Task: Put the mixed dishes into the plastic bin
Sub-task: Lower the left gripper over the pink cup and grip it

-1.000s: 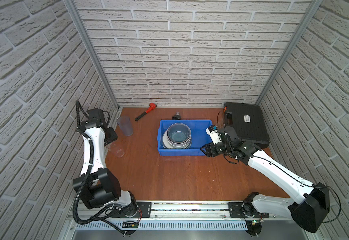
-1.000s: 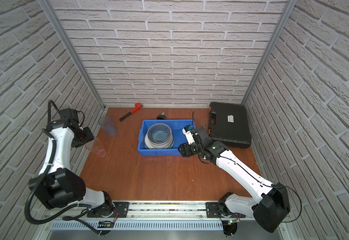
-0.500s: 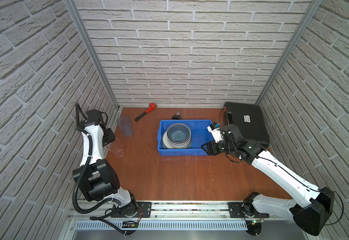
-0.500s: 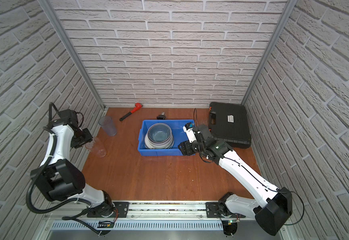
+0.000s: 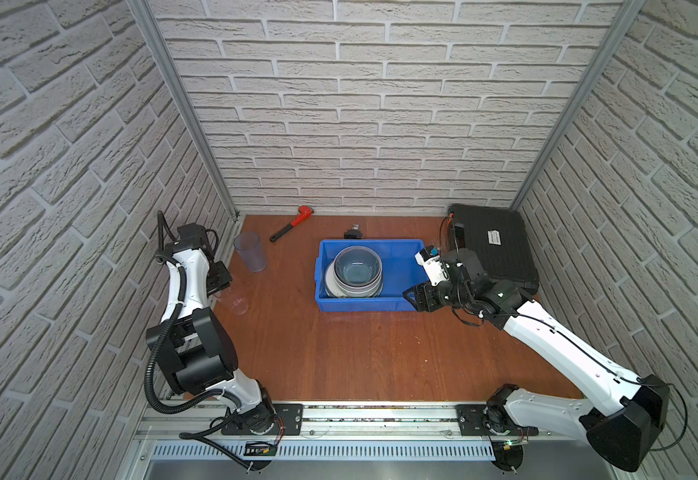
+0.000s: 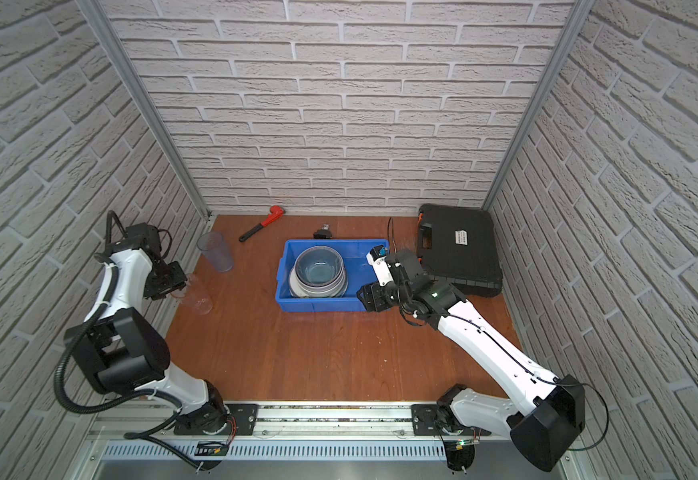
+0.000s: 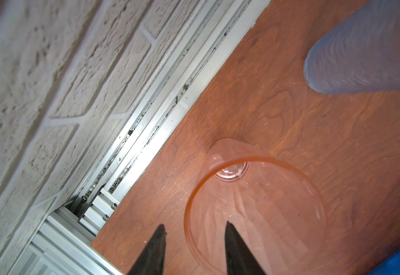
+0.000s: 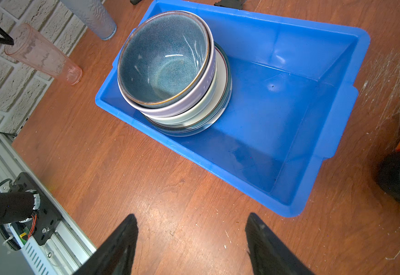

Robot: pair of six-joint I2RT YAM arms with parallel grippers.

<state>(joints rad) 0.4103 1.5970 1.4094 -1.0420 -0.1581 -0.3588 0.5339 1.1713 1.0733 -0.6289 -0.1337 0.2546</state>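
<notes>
The blue plastic bin (image 5: 360, 306) (image 6: 318, 306) (image 8: 277, 95) holds a stack of plates and bowls with a dark blue bowl (image 5: 357, 270) (image 6: 320, 268) (image 8: 163, 59) on top. A clear pink tumbler (image 5: 236, 302) (image 6: 201, 300) (image 7: 253, 209) (image 8: 44, 54) stands by the left wall. My left gripper (image 5: 222, 289) (image 6: 174, 287) (image 7: 194, 226) straddles its rim, one finger inside and one outside, still apart. A grey-blue tumbler (image 5: 250, 251) (image 6: 215, 251) (image 7: 365, 47) stands farther back. My right gripper (image 5: 414, 297) (image 6: 368, 299) (image 8: 192, 217) hangs open and empty over the table beside the bin's front right corner.
A red-headed wrench (image 5: 293, 222) (image 6: 262, 222) lies at the back. The black tool case (image 5: 493, 245) (image 6: 459, 249) lies right of the bin, close to my right arm. A small black object (image 5: 353, 232) sits behind the bin. The left wall and its metal rail (image 7: 161, 95) run beside the pink tumbler.
My left gripper's jaws have narrowed around the pink tumbler's rim. My right arm's elbow has shifted, while its gripper stays near the bin's corner.
</notes>
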